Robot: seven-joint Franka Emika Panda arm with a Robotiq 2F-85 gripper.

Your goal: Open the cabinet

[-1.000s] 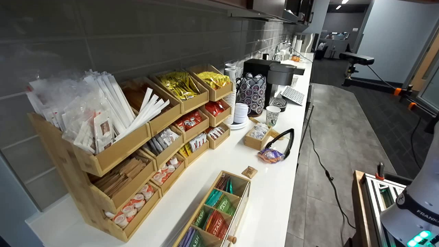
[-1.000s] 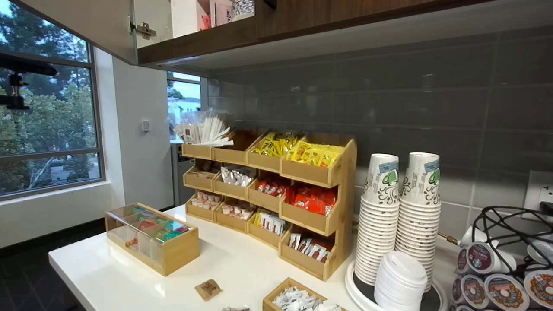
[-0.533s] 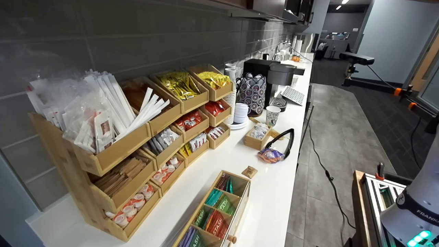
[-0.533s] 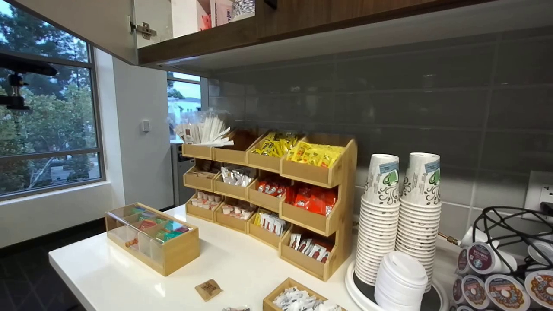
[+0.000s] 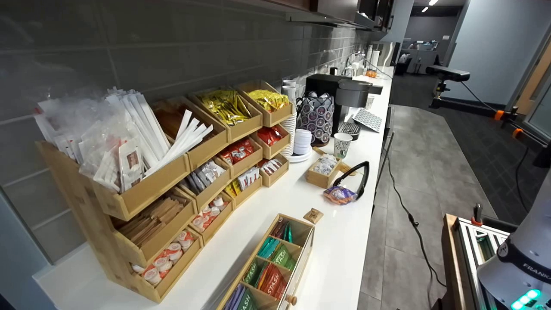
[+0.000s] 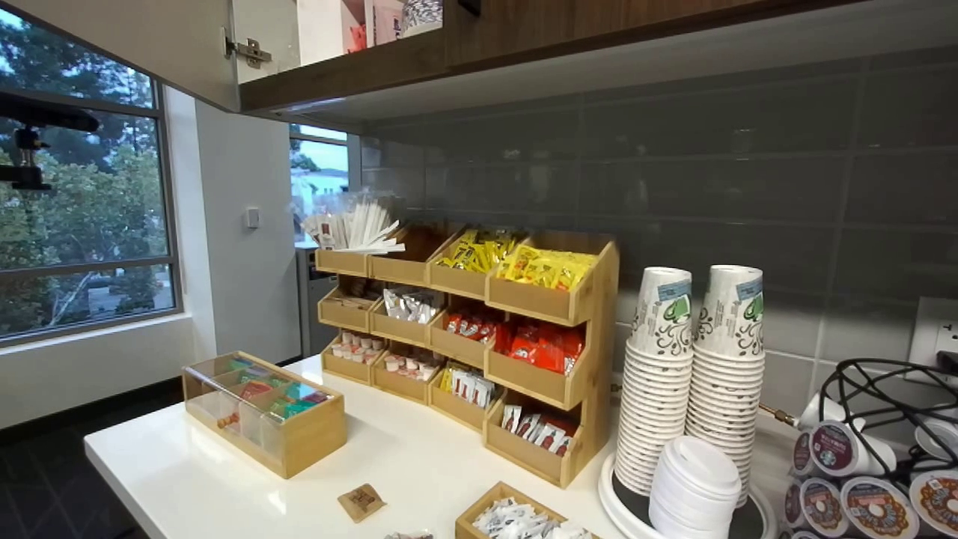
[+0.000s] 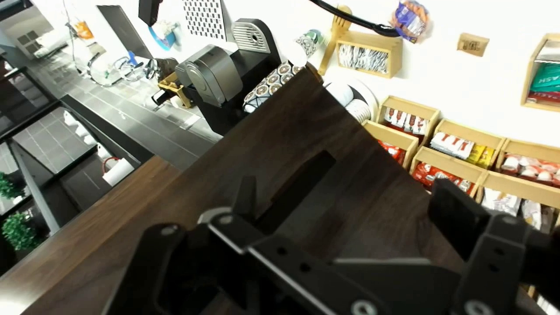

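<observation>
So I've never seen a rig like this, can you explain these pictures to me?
It's a robot arm, partly visible at the right edge of an exterior view. Two pictures were taken from outside the robot; the third is from its wrist, looking past the black claw at dark cabinet wood and what looks like a handle. On the white counter sit a wooden rack of packets, a tea box, stacked paper cups and a coffee machine. Above, a cabinet door hangs open. The claw is open too; nothing seems held.
</observation>
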